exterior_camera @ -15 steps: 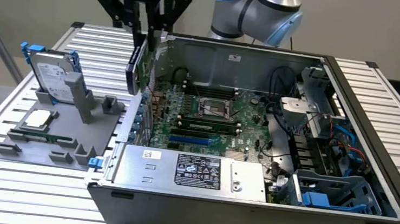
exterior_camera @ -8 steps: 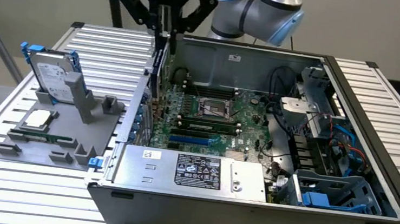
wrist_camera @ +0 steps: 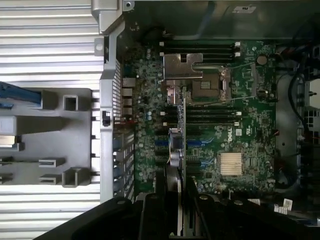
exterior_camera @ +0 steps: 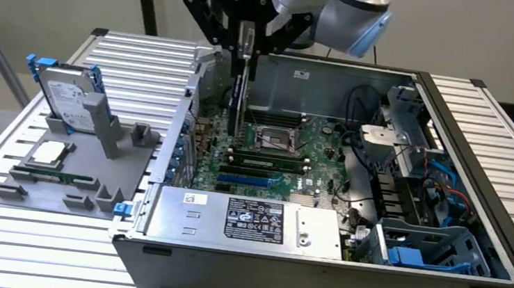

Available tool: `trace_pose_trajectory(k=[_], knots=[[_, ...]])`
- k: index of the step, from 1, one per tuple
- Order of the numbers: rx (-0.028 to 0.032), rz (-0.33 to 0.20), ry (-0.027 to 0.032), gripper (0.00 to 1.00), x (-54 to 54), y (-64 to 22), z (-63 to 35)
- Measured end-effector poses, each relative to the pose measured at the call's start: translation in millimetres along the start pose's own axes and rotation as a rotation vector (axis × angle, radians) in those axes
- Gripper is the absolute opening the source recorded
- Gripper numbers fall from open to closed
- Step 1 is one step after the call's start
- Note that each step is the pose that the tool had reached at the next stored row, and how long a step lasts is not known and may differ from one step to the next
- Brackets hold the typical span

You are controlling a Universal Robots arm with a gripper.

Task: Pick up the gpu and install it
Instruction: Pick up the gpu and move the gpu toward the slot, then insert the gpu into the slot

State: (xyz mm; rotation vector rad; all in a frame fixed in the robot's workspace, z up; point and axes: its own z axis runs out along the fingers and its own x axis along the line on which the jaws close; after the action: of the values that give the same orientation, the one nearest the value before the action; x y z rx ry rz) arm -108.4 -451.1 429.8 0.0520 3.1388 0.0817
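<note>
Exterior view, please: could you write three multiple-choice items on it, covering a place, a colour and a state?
1. Where is the gpu? A on the grey fixture; B upright above the motherboard; C on the slatted table.
2. What colour are the rails on the hard drive? A red; B blue; C yellow.
3. The claw is: A open; B shut on the hard drive; C shut on the gpu.
Key: B, it hangs there edge-on; B, blue at the drive's sides; C, it grips the card's top edge.
</note>
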Motion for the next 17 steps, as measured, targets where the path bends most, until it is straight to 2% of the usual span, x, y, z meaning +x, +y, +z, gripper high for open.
trace_pose_trajectory(k=[11, 13, 17], knots=[[0.0127, -0.002, -0.0003, 0.0, -47.2, 4.0, 20.3], [0.0137, -0.005, -0.0002, 0.0, -51.6, 5.3, 23.9], [0.0135, -0.017, 0.0001, 0.0, -52.5, 9.6, 31.7]])
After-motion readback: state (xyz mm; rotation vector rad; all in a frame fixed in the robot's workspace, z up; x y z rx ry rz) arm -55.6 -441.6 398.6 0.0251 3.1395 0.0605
